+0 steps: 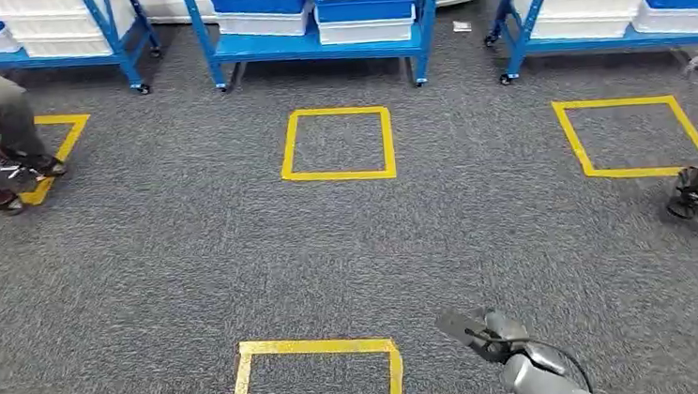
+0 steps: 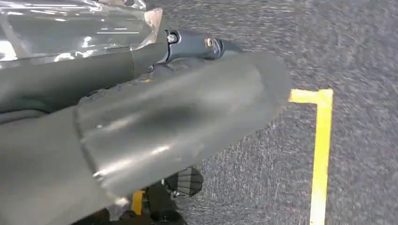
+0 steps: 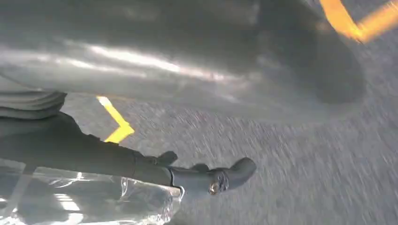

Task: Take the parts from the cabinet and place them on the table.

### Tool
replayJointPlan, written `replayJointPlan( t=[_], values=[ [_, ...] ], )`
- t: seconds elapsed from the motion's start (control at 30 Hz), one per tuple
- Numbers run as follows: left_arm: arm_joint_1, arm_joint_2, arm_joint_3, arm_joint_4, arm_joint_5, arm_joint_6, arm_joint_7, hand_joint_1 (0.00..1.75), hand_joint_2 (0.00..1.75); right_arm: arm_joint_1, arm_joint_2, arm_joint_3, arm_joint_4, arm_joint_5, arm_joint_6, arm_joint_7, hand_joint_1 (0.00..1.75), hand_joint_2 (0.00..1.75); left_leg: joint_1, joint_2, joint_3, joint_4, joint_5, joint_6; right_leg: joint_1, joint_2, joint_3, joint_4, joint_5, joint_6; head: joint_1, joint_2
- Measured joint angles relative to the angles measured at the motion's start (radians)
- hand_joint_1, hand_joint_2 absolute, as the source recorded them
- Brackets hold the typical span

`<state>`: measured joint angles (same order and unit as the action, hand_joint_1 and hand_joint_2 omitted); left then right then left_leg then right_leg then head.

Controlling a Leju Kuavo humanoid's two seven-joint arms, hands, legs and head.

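Both hands are empty, with crinkly clear plastic wrapped around the arms; speckled grey carpet.

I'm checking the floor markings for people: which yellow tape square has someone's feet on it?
The far-left yellow square, where a person's shoes rest on the tape; the other squares hold only carpet.

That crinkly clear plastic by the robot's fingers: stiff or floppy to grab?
Probably floppy: the clear plastic is creased and wrinkled. Likely slippery, given its glossy glare. It looks thin, so probably light.
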<state>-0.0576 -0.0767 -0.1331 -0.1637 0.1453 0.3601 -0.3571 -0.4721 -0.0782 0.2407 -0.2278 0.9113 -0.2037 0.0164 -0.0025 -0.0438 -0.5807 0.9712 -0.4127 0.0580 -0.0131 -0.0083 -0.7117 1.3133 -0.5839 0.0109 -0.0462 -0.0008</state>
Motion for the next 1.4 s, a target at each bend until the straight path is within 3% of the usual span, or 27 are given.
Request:
replayJointPlan(
  t=[0.03, 0.07, 0.1, 0.13, 0.17, 0.23, 0.3, 0.33, 0.37, 0.4, 0.47, 0.5, 0.53, 0.57, 0.63, 0.67, 0.7, 0.73, 0.77, 0.8, 0.83, 0.97, 1.2, 1.4],
  values=[
    [0.002, 0.0, 0.0, 0.0, 0.0, 0.0, 0.0, 0.0, 0.0, 0.012, 0.001, -0.002, 0.002, 0.0, 0.005, 0.002, 0.0, 0.0, 0.0, -0.013, 0.0, 0.001, 0.0, -0.001, -0.001, 0.0, 0.006, -0.022, 0.015, 0.009, 0.001, 0.0],
    [0.003, -0.001, 0.001, 0.0, 0.0, 0.001, 0.0, 0.0, 0.0, 0.021, 0.002, -0.003, 0.003, 0.0, 0.007, 0.004, 0.0, 0.0, 0.002, -0.025, 0.0, 0.003, -0.002, -0.003, -0.004, 0.002, 0.034, -0.083, 0.046, 0.022, 0.001, 0.0],
    [0.003, -0.001, 0.002, 0.0, 0.0, 0.002, 0.0, 0.0, 0.0, 0.027, 0.003, -0.005, 0.005, -0.001, 0.009, 0.007, 0.0, 0.0, 0.003, -0.037, 0.0, 0.009, -0.005, -0.008, -0.009, 0.008, 0.082, -0.187, 0.091, 0.035, 0.0, 0.0],
    [0.003, -0.001, 0.002, 0.0, 0.0, 0.002, -0.001, 0.0, 0.0, 0.033, 0.005, -0.006, 0.005, -0.003, 0.009, 0.01, 0.0, 0.0, 0.005, -0.048, 0.0, 0.018, -0.011, -0.016, -0.015, 0.028, 0.129, -0.284, 0.127, 0.043, 0.002, 0.0],
    [0.003, 0.0, 0.003, 0.0, 0.0, 0.002, -0.001, 0.0, 0.0, 0.038, 0.009, -0.009, 0.007, -0.005, 0.01, 0.013, 0.0, 0.0, 0.001, -0.054, -0.002, 0.021, -0.015, -0.023, -0.009, 0.043, 0.13, -0.286, 0.119, 0.032, 0.004, 0.0],
    [0.003, 0.0, 0.003, 0.0, 0.0, 0.004, -0.001, 0.0, 0.0, 0.054, 0.014, -0.015, 0.008, -0.01, 0.013, 0.015, 0.0, 0.0, 0.0, -0.064, -0.009, 0.029, -0.018, -0.033, -0.006, 0.038, 0.139, -0.294, 0.123, 0.013, 0.004, 0.0],
    [0.008, 0.0, 0.003, 0.0, 0.0, 0.003, -0.002, 0.0, 0.0, 0.069, 0.025, -0.02, 0.01, -0.018, 0.011, 0.02, 0.0, 0.0, 0.004, -0.07, -0.011, 0.03, -0.019, -0.038, -0.005, 0.03, 0.139, -0.294, 0.124, 0.005, 0.005, 0.0],
    [0.009, 0.004, 0.003, 0.0, 0.0, 0.001, -0.002, 0.0, 0.0, 0.072, 0.032, -0.023, 0.01, -0.024, 0.009, 0.028, 0.0, 0.0, 0.006, -0.051, -0.014, 0.037, -0.027, -0.043, -0.014, 0.026, 0.14, -0.297, 0.127, -0.001, 0.005, 0.0],
    [0.008, 0.004, 0.003, 0.0, 0.0, 0.0, -0.003, 0.0, 0.0, 0.075, 0.033, -0.027, 0.01, -0.03, 0.006, 0.032, 0.0, 0.0, 0.002, 0.0, -0.026, 0.07, -0.05, -0.051, -0.013, 0.024, 0.142, -0.297, 0.126, -0.007, -0.001, 0.0],
    [0.004, 0.004, 0.003, 0.0, 0.0, -0.001, -0.004, 0.0, 0.0, 0.08, 0.034, -0.031, 0.01, -0.033, 0.005, 0.035, 0.0, 0.0, 0.006, 0.024, -0.055, 0.129, -0.084, -0.056, -0.011, 0.02, 0.143, -0.297, 0.124, -0.015, -0.006, 0.0],
    [0.002, 0.004, 0.002, 0.0, 0.0, -0.002, -0.005, 0.0, 0.0, 0.095, 0.034, -0.039, 0.011, -0.033, 0.003, 0.037, 0.0, 0.0, 0.011, 0.039, -0.141, 0.294, -0.157, -0.064, -0.008, 0.007, 0.143, -0.297, 0.122, -0.019, -0.005, 0.0],
    [0.003, 0.003, 0.003, 0.0, 0.0, -0.002, -0.004, 0.0, 0.0, 0.101, 0.034, -0.041, 0.013, -0.033, 0.0, 0.039, 0.0, 0.0, 0.013, 0.04, -0.169, 0.347, -0.167, -0.065, -0.007, 0.003, 0.143, -0.297, 0.121, -0.019, -0.006, 0.0],
    [0.005, 0.004, 0.003, 0.0, -0.001, -0.002, -0.005, 0.0, 0.0, 0.105, 0.035, -0.043, 0.013, -0.032, 0.0, 0.04, 0.0, 0.0, 0.013, 0.04, -0.171, 0.344, -0.15, -0.064, -0.006, -0.001, 0.144, -0.297, 0.12, -0.019, -0.005, 0.0],
    [0.005, 0.004, 0.003, 0.0, -0.003, -0.003, -0.004, 0.0, 0.0, 0.108, 0.037, -0.045, 0.014, -0.029, -0.001, 0.042, 0.0, 0.0, 0.013, 0.04, -0.151, 0.298, -0.115, -0.061, -0.006, -0.002, 0.145, -0.297, 0.12, -0.019, -0.006, 0.0],
    [0.003, 0.005, 0.003, 0.0, -0.01, -0.005, -0.004, 0.0, 0.0, 0.108, 0.042, -0.046, 0.015, -0.022, -0.001, 0.047, 0.0, 0.0, 0.012, 0.042, -0.061, 0.122, -0.028, -0.048, -0.004, -0.004, 0.15, -0.297, 0.118, -0.02, -0.006, 0.0],
    [0.001, 0.006, 0.003, 0.0, -0.01, -0.005, -0.002, 0.0, 0.0, 0.109, 0.044, -0.046, 0.015, -0.021, -0.005, 0.049, 0.0, 0.0, 0.007, 0.053, -0.019, 0.041, -0.018, -0.037, -0.004, -0.005, 0.151, -0.298, 0.118, -0.02, -0.006, 0.0],
    [-0.001, 0.006, 0.003, 0.0, -0.01, -0.009, 0.0, 0.0, 0.0, 0.109, 0.045, -0.046, 0.015, -0.017, -0.013, 0.057, 0.0, 0.0, 0.002, 0.056, -0.017, 0.037, -0.023, -0.037, 0.006, -0.006, 0.149, -0.297, 0.115, -0.014, -0.003, 0.0],
    [-0.002, 0.006, 0.003, 0.0, -0.01, -0.011, 0.0, 0.0, 0.0, 0.11, 0.045, -0.046, 0.015, -0.015, -0.015, 0.061, 0.0, 0.0, 0.0, 0.053, -0.018, 0.036, -0.023, -0.036, 0.003, -0.007, 0.148, -0.298, 0.114, -0.012, -0.005, 0.0],
    [-0.001, 0.002, 0.003, 0.0, -0.01, -0.016, 0.006, 0.0, 0.0, 0.113, 0.043, -0.047, 0.015, -0.014, -0.017, 0.068, 0.0, 0.0, 0.002, 0.051, -0.015, 0.032, -0.018, -0.054, 0.017, -0.008, 0.144, -0.294, 0.106, -0.02, -0.002, 0.0],
    [-0.001, 0.003, 0.003, 0.0, -0.01, -0.017, 0.008, 0.0, 0.0, 0.116, 0.043, -0.047, 0.016, -0.014, -0.018, 0.071, 0.0, 0.0, -0.002, 0.05, -0.015, 0.032, -0.019, -0.055, 0.009, -0.009, 0.147, -0.295, 0.107, -0.018, -0.001, 0.0],
    [-0.001, 0.002, 0.003, 0.0, -0.01, -0.017, 0.009, 0.0, 0.0, 0.117, 0.044, -0.047, 0.016, -0.014, -0.019, 0.073, 0.0, 0.0, -0.006, 0.047, -0.015, 0.033, -0.021, -0.049, 0.01, -0.01, 0.147, -0.296, 0.11, -0.012, 0.0, 0.0],
    [-0.001, 0.002, 0.003, 0.0, -0.011, -0.021, 0.013, 0.0, 0.0, 0.121, 0.045, -0.049, 0.016, -0.014, -0.019, 0.076, 0.0, 0.0, -0.015, 0.045, -0.016, 0.033, -0.02, -0.038, 0.01, -0.01, 0.15, -0.3, 0.112, -0.009, -0.002, 0.0],
    [-0.002, 0.001, 0.003, 0.0, -0.011, -0.026, 0.019, 0.0, 0.0, 0.121, 0.045, -0.05, 0.017, -0.015, -0.019, 0.079, 0.0, 0.0, -0.015, 0.045, -0.016, 0.033, -0.02, -0.037, 0.01, -0.01, 0.151, -0.302, 0.112, -0.008, -0.001, 0.0],
    [-0.002, -0.002, 0.002, 0.0, -0.02, -0.046, 0.063, 0.0, 0.0, 0.133, 0.045, -0.071, 0.018, -0.033, -0.015, 0.087, 0.0, 0.0, -0.015, 0.045, -0.016, 0.033, -0.021, -0.032, 0.007, -0.01, 0.153, -0.308, 0.114, -0.005, -0.001, 0.0]
  ],
)
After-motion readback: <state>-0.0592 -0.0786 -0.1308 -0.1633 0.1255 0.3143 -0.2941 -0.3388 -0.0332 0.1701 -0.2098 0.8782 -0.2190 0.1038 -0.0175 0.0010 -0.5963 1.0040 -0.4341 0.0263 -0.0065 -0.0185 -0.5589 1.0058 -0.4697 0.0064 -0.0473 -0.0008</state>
